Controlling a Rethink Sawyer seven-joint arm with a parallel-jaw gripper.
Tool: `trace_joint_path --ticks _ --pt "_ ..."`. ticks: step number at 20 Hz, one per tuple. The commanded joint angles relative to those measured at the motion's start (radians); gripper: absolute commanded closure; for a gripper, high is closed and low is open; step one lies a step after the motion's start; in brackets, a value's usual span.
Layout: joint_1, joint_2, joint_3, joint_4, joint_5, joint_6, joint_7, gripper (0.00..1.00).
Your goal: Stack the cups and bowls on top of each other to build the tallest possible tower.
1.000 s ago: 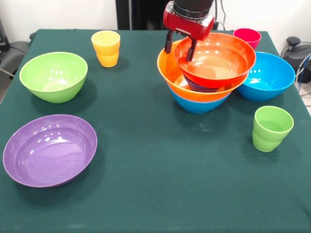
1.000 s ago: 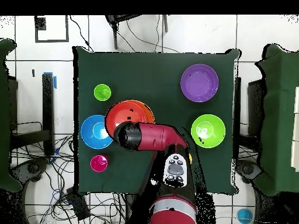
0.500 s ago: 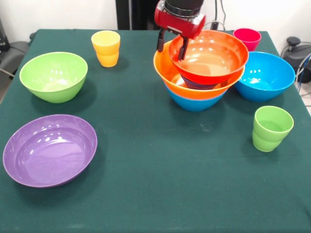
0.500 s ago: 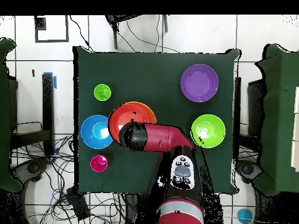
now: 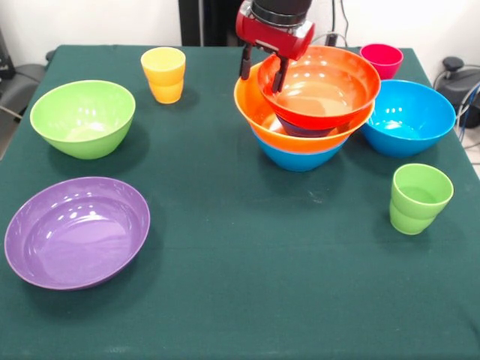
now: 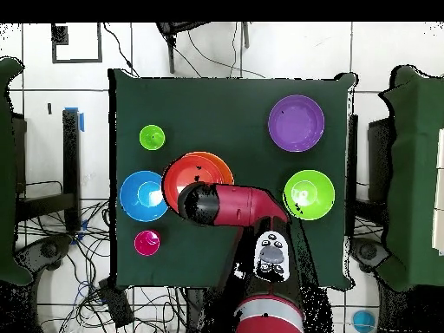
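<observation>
Pinching the rim of the glossy orange-red plastic bowl (image 5: 322,86), the red gripper (image 5: 262,71) has 1 finger inside, 1 outside; the leaning tower (image 5: 304,127) stands near the bench's far edge. Light, slippery, stiff.

You are looking at a table (image 5: 247,285) covered in dark green cloth, matt and finely textured, with faint pale scuffs. Every bowl is smooth, glossy plastic showing bright highlights: the purple bowl (image 5: 75,231) near left, the lime green bowl (image 5: 82,118) behind it, the blue bowl (image 5: 409,116) at right, and the orange-red bowl (image 5: 319,86) topping the tower (image 5: 304,112). The yellow cup (image 5: 163,74), red-pink cup (image 5: 382,58) and light green cup (image 5: 420,198) share that glossy plastic finish. The gripper (image 5: 262,69) housing is glossy red; its fingers (image 5: 245,62) look matt black.
</observation>
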Motion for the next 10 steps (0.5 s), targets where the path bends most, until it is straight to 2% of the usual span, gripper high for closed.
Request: trace_joint_path --ticks 1,10 --pt "-0.028 0.025 0.088 0.041 -0.074 0.001 -0.039 0.00" --pt "-0.031 0.018 0.090 0.026 -0.067 0.028 -0.047 0.00"
